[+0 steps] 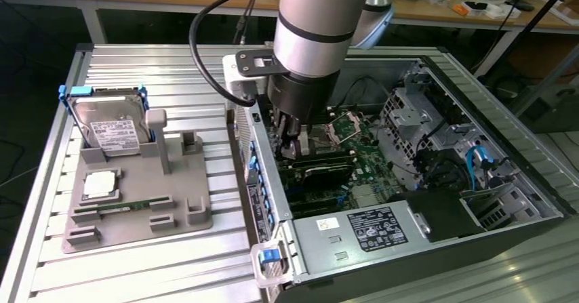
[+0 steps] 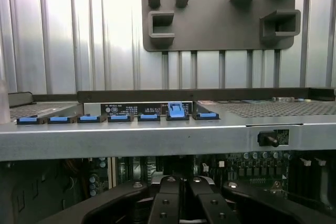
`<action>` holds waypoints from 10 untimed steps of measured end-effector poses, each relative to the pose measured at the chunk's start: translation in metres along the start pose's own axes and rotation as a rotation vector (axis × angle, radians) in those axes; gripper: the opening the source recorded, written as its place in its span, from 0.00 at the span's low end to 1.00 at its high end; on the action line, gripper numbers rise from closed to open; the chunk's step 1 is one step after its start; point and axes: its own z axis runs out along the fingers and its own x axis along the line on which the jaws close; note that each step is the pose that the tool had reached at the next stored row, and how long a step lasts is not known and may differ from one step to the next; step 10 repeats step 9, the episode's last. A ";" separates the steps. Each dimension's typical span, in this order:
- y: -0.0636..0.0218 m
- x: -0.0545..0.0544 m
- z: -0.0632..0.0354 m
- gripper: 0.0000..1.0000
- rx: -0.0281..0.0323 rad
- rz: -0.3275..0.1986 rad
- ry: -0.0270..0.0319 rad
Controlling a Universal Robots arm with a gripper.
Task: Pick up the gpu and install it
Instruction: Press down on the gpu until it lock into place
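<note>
The end effector (image 1: 291, 140) is clenched, its fingers (image 2: 169, 203) pressed together, and reaches down inside the open computer case (image 1: 506, 123), just over the motherboard (image 1: 362, 157) near the case's left wall in the exterior view. Directly below it, the gpu (image 1: 316, 171) lies in the expansion slot area; whether the fingers grip it cannot be told. A row of blue clips (image 2: 118, 117) lines the case edge. Left of the case, on the ribbed metal surface (image 1: 135, 269), a grey fixture tray (image 1: 135, 215) holds a hard drive (image 1: 110, 130).
</note>
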 end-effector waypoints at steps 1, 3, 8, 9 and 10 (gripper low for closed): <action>-0.0014 0.000 0.0001 0.11 -0.0001 0.000 0.0001; -0.0031 0.000 0.0006 0.11 0.0001 0.000 -0.0002; -0.0032 0.000 0.0007 0.11 0.0000 0.000 0.0000; -0.0032 0.000 0.0007 0.11 0.0000 0.000 0.0001; -0.0032 0.000 0.0007 0.11 0.0000 0.000 0.0001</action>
